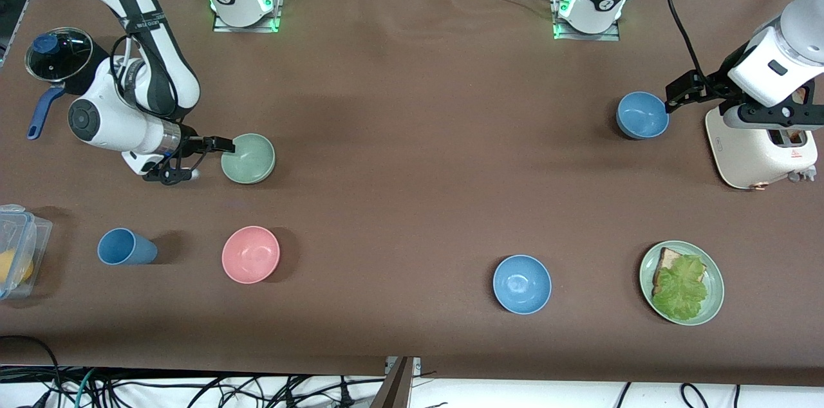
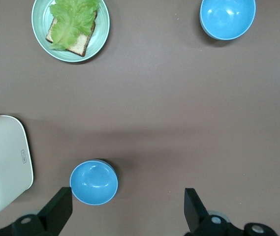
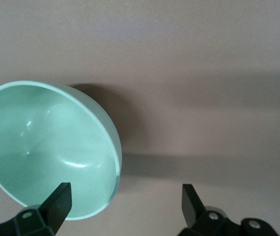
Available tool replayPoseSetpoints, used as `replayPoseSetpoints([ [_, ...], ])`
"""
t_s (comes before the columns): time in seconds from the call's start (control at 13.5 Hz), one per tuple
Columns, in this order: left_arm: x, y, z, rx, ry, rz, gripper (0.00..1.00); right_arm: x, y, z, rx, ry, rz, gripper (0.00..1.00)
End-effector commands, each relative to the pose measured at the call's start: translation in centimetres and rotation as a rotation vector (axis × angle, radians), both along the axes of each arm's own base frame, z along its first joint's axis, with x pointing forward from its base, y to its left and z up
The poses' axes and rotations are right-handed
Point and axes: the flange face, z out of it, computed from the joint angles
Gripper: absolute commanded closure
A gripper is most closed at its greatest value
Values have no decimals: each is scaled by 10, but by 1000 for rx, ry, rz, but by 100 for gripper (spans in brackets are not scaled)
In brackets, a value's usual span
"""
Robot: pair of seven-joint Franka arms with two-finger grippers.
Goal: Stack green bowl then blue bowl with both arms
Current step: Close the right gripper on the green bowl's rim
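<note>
The green bowl [image 1: 248, 159] sits on the brown table toward the right arm's end. My right gripper [image 1: 224, 145] is open at its rim. In the right wrist view the green bowl [image 3: 51, 147] fills one side, with one finger [image 3: 58, 204] over its inside and the other finger [image 3: 191, 201] outside over bare table. A blue bowl [image 1: 642, 115] stands toward the left arm's end, beside the toaster. My left gripper [image 1: 674, 98] is open and empty, up in the air just beside this bowl. In the left wrist view the blue bowl [image 2: 94, 182] lies below, close to one finger [image 2: 56, 211].
A second blue bowl [image 1: 522, 284] and a green plate with bread and lettuce [image 1: 711, 305] lie nearer the front camera. A pink bowl [image 1: 250, 254], a blue cup [image 1: 125, 247] and a plastic box [image 1: 16, 250] lie nearer than the green bowl. A white toaster [image 1: 759, 150] and a lidded pot [image 1: 61, 57] stand at the ends.
</note>
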Motion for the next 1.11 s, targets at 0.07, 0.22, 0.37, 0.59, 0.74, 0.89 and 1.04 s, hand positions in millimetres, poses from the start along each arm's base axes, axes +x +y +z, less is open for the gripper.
replayPoseSetpoints([
  [0.07, 3, 2, 6, 6, 4, -5, 0, -15, -5, -16, 7, -34, -20, 1],
  [0.22, 3, 2, 6, 6, 4, -5, 0, -16, -5, -23, 14, -34, -33, 1],
  [0.37, 3, 1, 6, 6, 4, -6, 0, -18, -5, -27, 43, -32, -50, 1],
  [0.59, 3, 3, 6, 6, 4, -3, 0, -18, -2, -29, 52, -29, -52, 71],
  [0.74, 3, 3, 6, 6, 4, -3, 0, -16, 3, -27, 56, -30, -42, 100],
  [0.89, 3, 3, 6, 6, 4, -3, 0, -15, 9, -26, 57, -31, -31, 100],
  [1.04, 3, 3, 6, 6, 4, -3, 0, -12, 11, -23, 59, -38, -29, 100],
])
